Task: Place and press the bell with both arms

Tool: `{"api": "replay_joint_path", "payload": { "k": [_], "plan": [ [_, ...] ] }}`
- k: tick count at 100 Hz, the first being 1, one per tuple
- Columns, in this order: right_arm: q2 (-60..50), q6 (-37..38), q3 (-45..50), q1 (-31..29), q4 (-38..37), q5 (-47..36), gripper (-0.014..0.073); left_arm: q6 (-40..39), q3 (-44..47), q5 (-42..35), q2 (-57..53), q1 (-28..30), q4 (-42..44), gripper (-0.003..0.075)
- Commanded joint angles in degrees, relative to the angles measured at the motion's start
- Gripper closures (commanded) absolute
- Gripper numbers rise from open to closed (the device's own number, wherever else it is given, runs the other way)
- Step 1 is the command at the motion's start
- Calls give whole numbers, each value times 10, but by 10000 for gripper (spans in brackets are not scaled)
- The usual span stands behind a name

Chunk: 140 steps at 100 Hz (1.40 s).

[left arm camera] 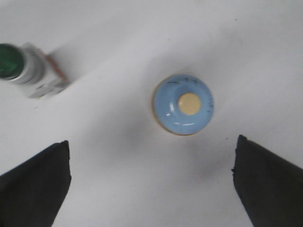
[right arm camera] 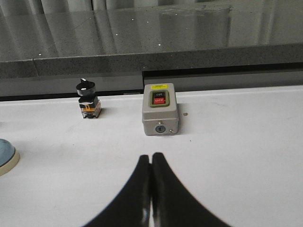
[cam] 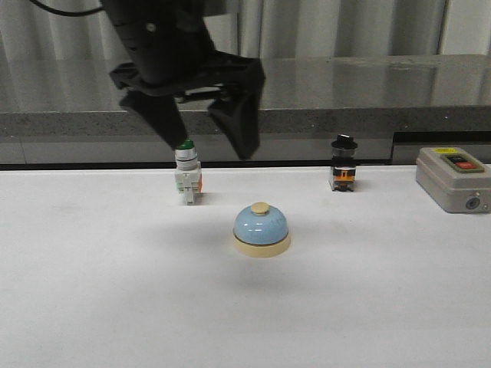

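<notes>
The light-blue bell (cam: 261, 228) with a cream base and cream button stands upright on the white table (cam: 115, 291), near its middle. My left gripper (cam: 207, 138) hangs open and empty above and to the left of the bell, well clear of it. In the left wrist view the bell (left arm camera: 183, 104) lies ahead of the wide-apart fingers (left arm camera: 35, 184). My right gripper (right arm camera: 151, 158) is shut and empty, well above the table; only the bell's edge (right arm camera: 7, 156) shows in its view. The right arm does not show in the front view.
A green-capped white push-button switch (cam: 186, 172) stands behind the bell to the left. A black selector switch (cam: 343, 162) stands behind to the right. A grey box with red and green buttons (cam: 454, 178) sits at the far right. A dark counter runs along the back.
</notes>
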Motion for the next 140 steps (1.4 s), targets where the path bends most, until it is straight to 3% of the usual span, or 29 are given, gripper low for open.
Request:
{"api": "replay_joint_path", "payload": {
  "k": [1, 47, 82, 111, 125, 140],
  "plan": [
    [-11, -4, -11, -4, 0, -49, 658, -1, 18, -28, -70, 28, -6, 59],
    [-11, -4, -11, -4, 0, -49, 658, -2, 267, -146, -334, 205, -27, 59],
    [-11, -4, -11, -4, 0, -49, 658, -2, 414, -185, -550, 210, -41, 59],
    [-11, -4, -11, -4, 0, -49, 658, -2, 471, -185, -694, 210, -41, 69],
    [-11, -4, -11, -4, 0, -49, 658, -2, 479, -185, -719, 210, -41, 147],
    [-11, -4, -11, -4, 0, -49, 658, -2, 479, -184, -721, 210, -41, 342]
  ]
}}
